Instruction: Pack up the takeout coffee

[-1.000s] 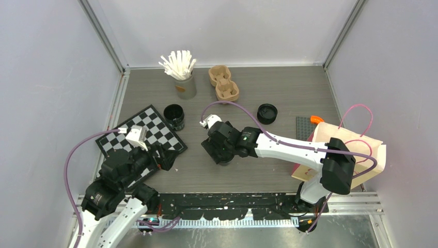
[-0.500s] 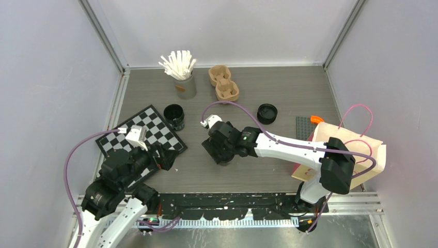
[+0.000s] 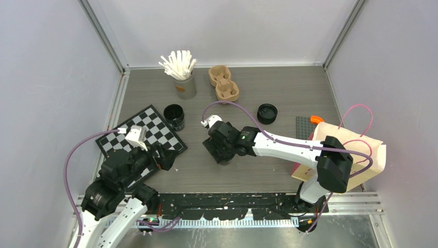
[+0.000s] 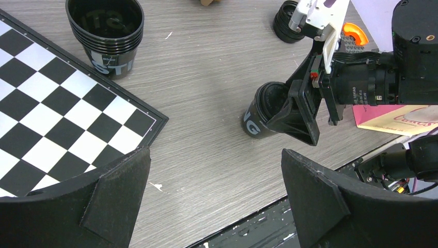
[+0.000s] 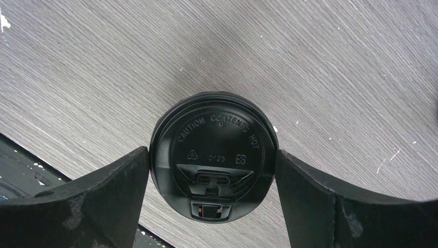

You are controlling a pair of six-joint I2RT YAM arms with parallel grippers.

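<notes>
Plainly upright, lid (image 5: 214, 135) up, the cup (image 4: 255, 122) sits gripped by the right end effector (image 5: 212, 164).

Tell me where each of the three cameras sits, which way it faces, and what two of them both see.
Top external: above and behind the bases, looking down on the table; left arm and right arm show.
Left wrist: looks across the chessboard to the right gripper; open left gripper at bottom.
Right wrist: straight down on the lidded cup, own fingers touching its sides.
Shared: both wrist views show that lidded cup.
</notes>
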